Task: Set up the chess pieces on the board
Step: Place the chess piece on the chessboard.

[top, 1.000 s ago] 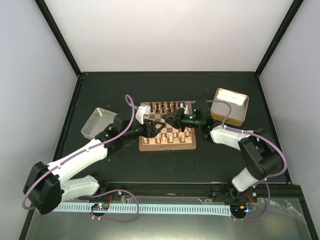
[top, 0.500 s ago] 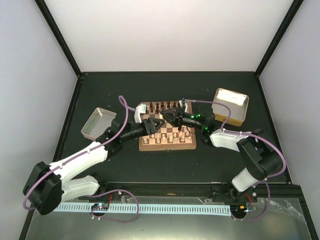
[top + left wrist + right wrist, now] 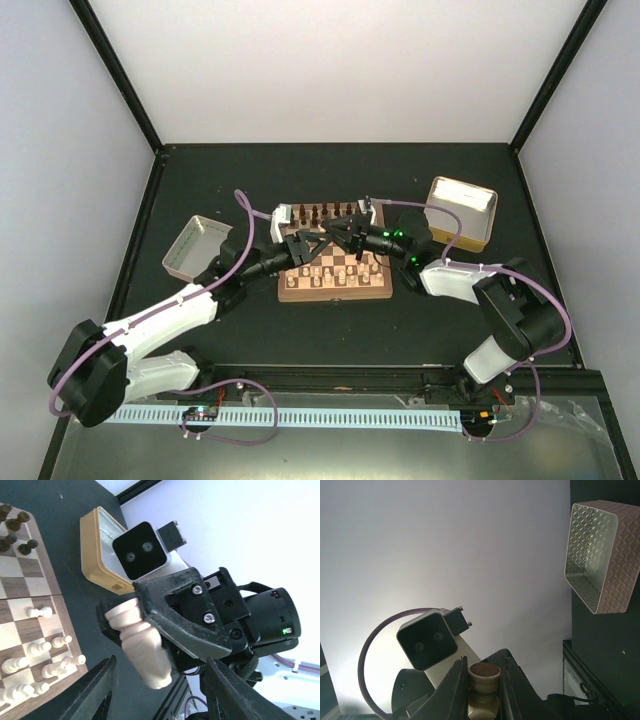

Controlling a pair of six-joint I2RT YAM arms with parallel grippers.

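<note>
Dark tabletop (image 3: 450, 320), white walls all round, and both arms meet above the board (image 3: 300, 295)! The right gripper (image 3: 484, 690) is clamped on one pale chess piece (image 3: 142, 647), holding it in mid-air above the board, not on any square. The left gripper (image 3: 161, 680) faces it with fingers spread, gripping nothing. It looks like a hand-over, probably so the piece can be re-gripped and stood upright. Its long axis is tilted, well off vertical: the brown felt base is turned back toward the right wrist, and the head end points at the gap between the left fingers. Other pale pieces (image 3: 40, 612) stand on the near rows.
</note>
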